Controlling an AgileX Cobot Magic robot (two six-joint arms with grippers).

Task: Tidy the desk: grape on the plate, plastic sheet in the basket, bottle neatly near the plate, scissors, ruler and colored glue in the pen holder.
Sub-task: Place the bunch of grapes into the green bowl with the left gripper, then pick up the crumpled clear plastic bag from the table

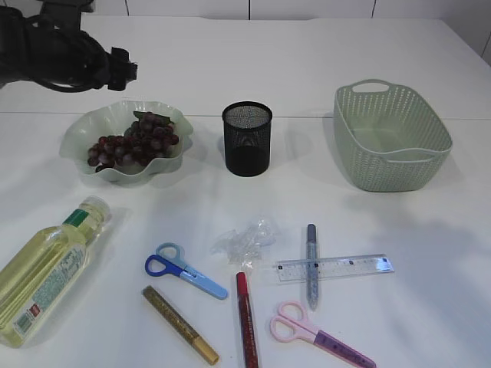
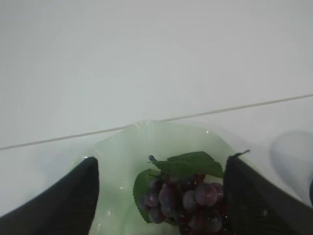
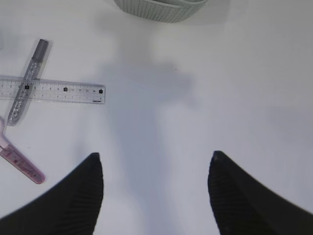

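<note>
Grape already on plate, directly under left hand, released. Bottle lies lengthwise, probably nearest left arm; right hand released, empty.

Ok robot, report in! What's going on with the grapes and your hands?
Left tool open above the plate, empty. Right tool open over bare table. Grapes on plate. Bottle, scissors, ruler, glue pens, plastic sheet not yet tidied.

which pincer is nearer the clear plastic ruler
Right. The right pincer hangs above bare table just beside the clear plastic ruler; the left pincer is far off, over the grapes' plate.
</note>
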